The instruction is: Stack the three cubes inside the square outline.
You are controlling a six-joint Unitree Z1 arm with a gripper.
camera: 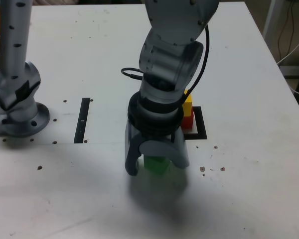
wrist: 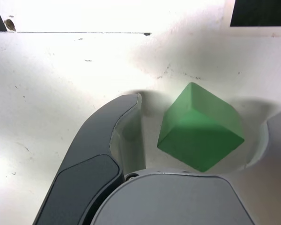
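In the exterior view, the arm is reaching down from twelve o'clock, its upper part running out of frame, its wrist leaning slightly and its gripper pointing at the table. It is hiding much of the square outline, leaving mainly the border toward three o'clock and part of the six o'clock edge showing. At one o'clock from the gripper, the yellow cube is resting on the red cube inside the outline, both partly covered by the arm. The green cube is sitting low between the fingers, its upper part hidden. The narrow black strip is lying at ten o'clock from the gripper. In the wrist view, the jaws are standing apart, ungrasping, on either side of the green cube, which is resting on the table, turned cornerwise, touching neither finger; one finger is being cut off by the frame.
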